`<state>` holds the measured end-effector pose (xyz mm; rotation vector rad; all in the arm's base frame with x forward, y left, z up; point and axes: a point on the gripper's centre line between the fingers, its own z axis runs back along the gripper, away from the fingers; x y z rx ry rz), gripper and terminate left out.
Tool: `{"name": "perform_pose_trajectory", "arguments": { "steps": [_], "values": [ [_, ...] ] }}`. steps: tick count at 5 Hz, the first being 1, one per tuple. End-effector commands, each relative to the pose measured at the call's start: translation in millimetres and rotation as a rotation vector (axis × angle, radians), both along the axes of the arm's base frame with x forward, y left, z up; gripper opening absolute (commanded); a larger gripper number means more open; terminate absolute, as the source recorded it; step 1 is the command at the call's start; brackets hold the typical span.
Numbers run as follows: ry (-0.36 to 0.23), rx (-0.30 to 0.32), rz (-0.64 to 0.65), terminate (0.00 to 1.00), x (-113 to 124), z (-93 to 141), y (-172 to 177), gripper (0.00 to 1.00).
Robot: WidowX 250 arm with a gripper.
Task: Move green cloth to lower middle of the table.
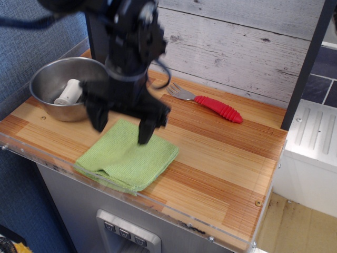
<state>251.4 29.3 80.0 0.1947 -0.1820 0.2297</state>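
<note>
Single view, observation.image. The green cloth [126, 157] lies flat and folded on the table [221, 158], at the front edge, left of centre. Its front-left corner reaches the clear acrylic edge strip [174, 213]. One fold shows as a raised flap along the cloth's near side.

The gripper [121, 127] hangs above the rear part of the cloth, its black fingers spread wide apart and holding nothing. The left finger [98, 117] appears slightly blurred and sits over the tabletop at the cloth's back-left edge; the other finger's tip points down over the cloth's upper right area. Contact between that tip and the cloth cannot be confirmed. The black arm rises from the gripper to the top of the frame, with a cable looping at its right side.

A steel bowl [50, 100] stands at the back-left corner of the table, just behind the gripper, containing a white cylindrical object [69, 91]. A fork with a red ribbed handle [210, 106] lies near the back wall, well apart from the cloth.
</note>
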Motion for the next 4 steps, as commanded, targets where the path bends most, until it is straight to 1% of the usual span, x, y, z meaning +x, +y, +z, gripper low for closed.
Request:
{"name": "perform_pose_trajectory", "arguments": {
  "steps": [1,3,4],
  "values": [
    [-0.137,-0.001,0.017,0.00,2.9,55.7,-4.8,1.00],
    [-0.137,-0.001,0.017,0.00,2.9,55.7,-4.8,1.00],
    [-0.137,-0.001,0.017,1.00,2.9,55.7,-4.8,1.00]
  ]
}}
